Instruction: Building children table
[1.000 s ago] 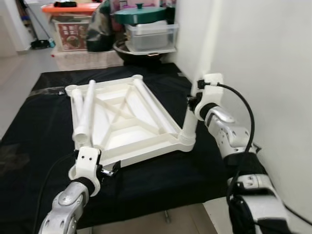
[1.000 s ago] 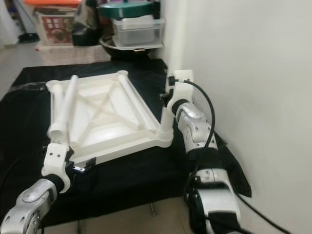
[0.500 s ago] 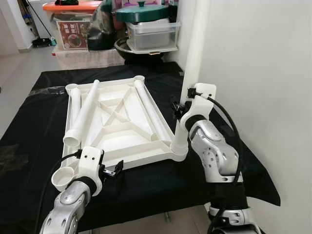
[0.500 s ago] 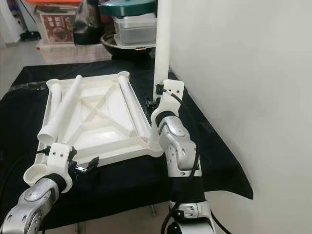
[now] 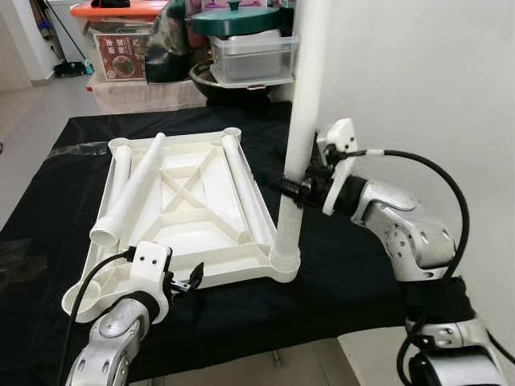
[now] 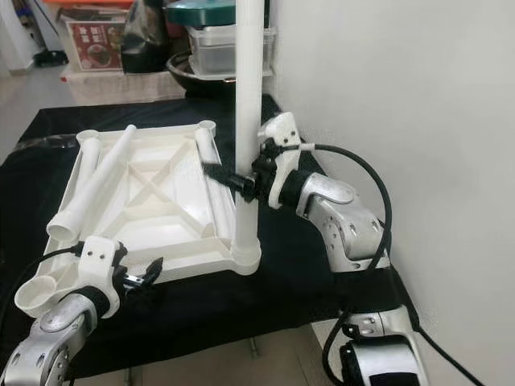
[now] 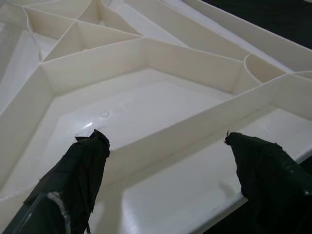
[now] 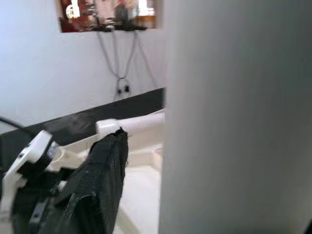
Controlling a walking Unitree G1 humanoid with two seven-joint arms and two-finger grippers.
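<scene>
While the upturned white tabletop (image 5: 189, 205) lies underside up on the black-draped counter (image 5: 338, 265), the right claw (image 5: 301, 188) is open around a tall white leg (image 5: 299, 121) standing upright in the near right corner socket. The left claw (image 7: 165, 165) hangs spread wide over the tabletop's near rim, holding nothing.

The leg looks like a hollow plastic tube: light, stiff and smooth, so likely to slip or twist in the fingers. A grip low on the shaft, near the socket, should steady it best for pressing home.

Three more legs (image 5: 133, 189) lie loose across the ribbed underside and could roll. Close on the right stands a white wall (image 5: 434, 80), cramping that elbow. Behind the counter sit storage tubs (image 5: 249, 58) and a green-lidded pot (image 5: 233, 20), well apart.
</scene>
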